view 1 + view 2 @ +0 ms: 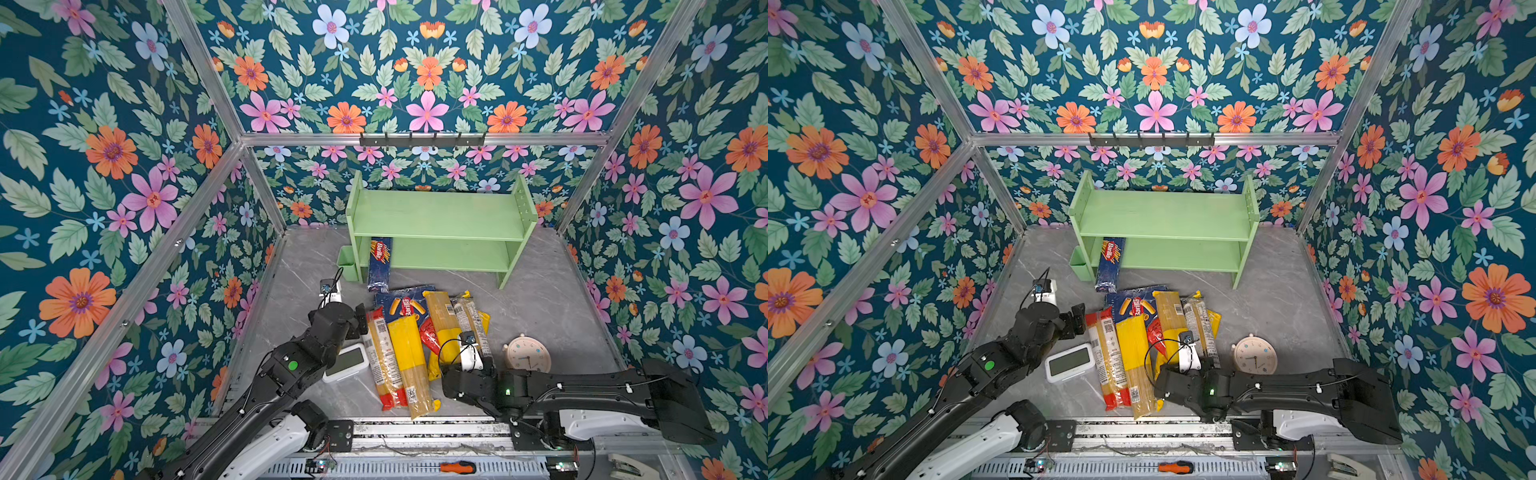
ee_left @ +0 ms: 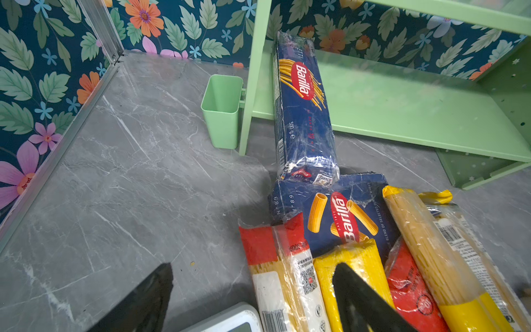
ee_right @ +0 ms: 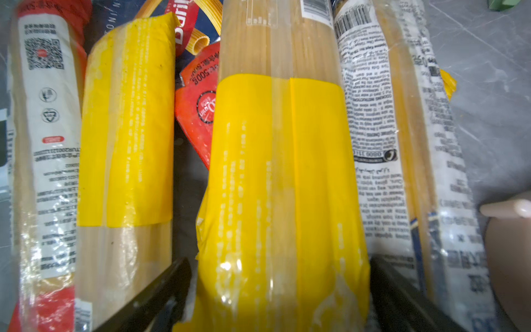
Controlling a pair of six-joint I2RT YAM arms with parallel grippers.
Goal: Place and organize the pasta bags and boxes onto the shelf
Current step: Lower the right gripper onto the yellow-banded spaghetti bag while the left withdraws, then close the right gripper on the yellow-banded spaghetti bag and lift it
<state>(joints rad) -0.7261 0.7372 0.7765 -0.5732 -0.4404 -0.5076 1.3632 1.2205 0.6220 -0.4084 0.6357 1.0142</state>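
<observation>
The right gripper [image 3: 280, 273] stands spread astride a clear plastic spaghetti bag with a yellow band [image 3: 281, 172]; the left gripper [image 2: 255, 267] is spread too. Beyond lies a wide dark blue Barilla box [image 2: 344, 212] marked "No 89" — and a long "500 g" Barilla pack [image 2: 301, 109] leans from the pale green shelf's [image 2: 402, 109] lower tier onto it.

Barilla, 500 g — spaghetti box [image 2: 303, 115], Barilla, N°89 — tube-pasta box [image 2: 339, 218], 500g on red bag [image 3: 198, 106]

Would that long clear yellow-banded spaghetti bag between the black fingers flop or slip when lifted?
The long clear yellow-banded spaghetti bag probably stays stiff: straight strands pack it. Its glossy film might slip. Grasped near its end, it would likely tilt.
</observation>
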